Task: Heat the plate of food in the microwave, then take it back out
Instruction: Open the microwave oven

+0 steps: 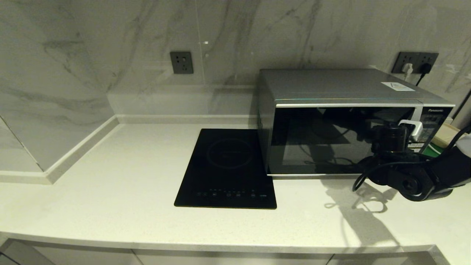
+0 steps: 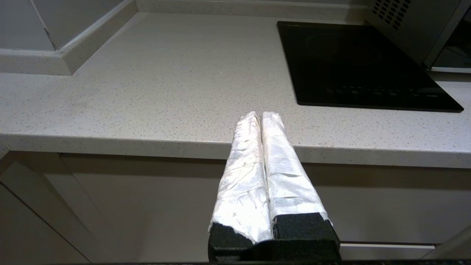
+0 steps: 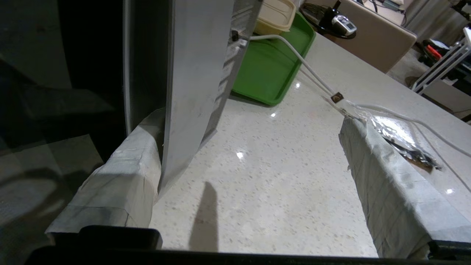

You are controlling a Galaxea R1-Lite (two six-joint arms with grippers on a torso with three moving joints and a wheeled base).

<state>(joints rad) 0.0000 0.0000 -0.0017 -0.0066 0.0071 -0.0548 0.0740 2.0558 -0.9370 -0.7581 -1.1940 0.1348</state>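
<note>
Countertop [image 1: 110,184], right gripper [image 3: 254,154] spread at microwave [image 1: 342,110]

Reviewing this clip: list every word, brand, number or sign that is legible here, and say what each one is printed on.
"Panasonic": on the microwave, top of its button panel.
Button panel labels: too small to read.
White sticker on the microwave's top: mark unreadable.
Touch icons along the front edge of the black induction hob: too small to read.
Nothing else carries readable text.

A home kitchen: marble-look wall [image 1: 92,55], speckled countertop [image 1: 121,191] (built-in induction hob [image 1: 228,165]), microwave [image 1: 331,110].
</note>
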